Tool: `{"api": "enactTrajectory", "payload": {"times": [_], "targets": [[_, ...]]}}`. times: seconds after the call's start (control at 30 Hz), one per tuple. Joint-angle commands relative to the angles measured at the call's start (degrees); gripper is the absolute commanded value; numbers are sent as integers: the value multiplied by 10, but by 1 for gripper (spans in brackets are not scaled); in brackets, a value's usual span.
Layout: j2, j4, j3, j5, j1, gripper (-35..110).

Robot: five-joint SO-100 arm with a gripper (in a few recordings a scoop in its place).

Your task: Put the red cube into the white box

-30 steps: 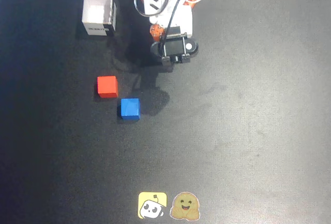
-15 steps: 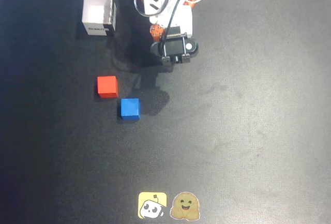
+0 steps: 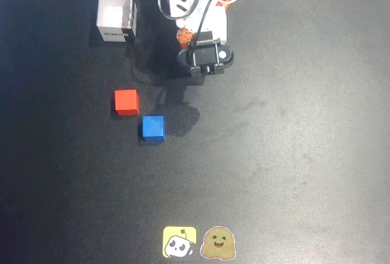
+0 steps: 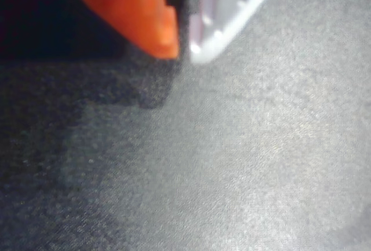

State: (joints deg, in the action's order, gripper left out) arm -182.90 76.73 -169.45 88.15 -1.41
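Gripper [image 4: 182, 42] hangs near the arm's base, jaws nearly together, holding nothing. Cube [image 3: 126, 102] sits well off to their left in the overhead view, box [image 3: 116, 15] beyond; reach not begun.

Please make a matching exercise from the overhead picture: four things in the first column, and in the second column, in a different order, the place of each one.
Things:
1. red cube
2. blue cube
3. white box
4. two stickers

Places in the overhead view:
A. near the bottom edge of the mat
B. near the top edge, left of the arm
C. just up and to the left of the other cube
D. just down and to the right of the other cube

Pairs: 1-C, 2-D, 3-B, 4-A
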Motion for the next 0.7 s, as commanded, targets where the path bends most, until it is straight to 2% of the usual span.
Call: {"api": "enactTrajectory", "payload": {"times": [0.0,0.43,0.67], "targets": [[-3,3,2,8,4,0],[-3,4,2,11,5,0],[-3,-50,4,7,6,0]]}}
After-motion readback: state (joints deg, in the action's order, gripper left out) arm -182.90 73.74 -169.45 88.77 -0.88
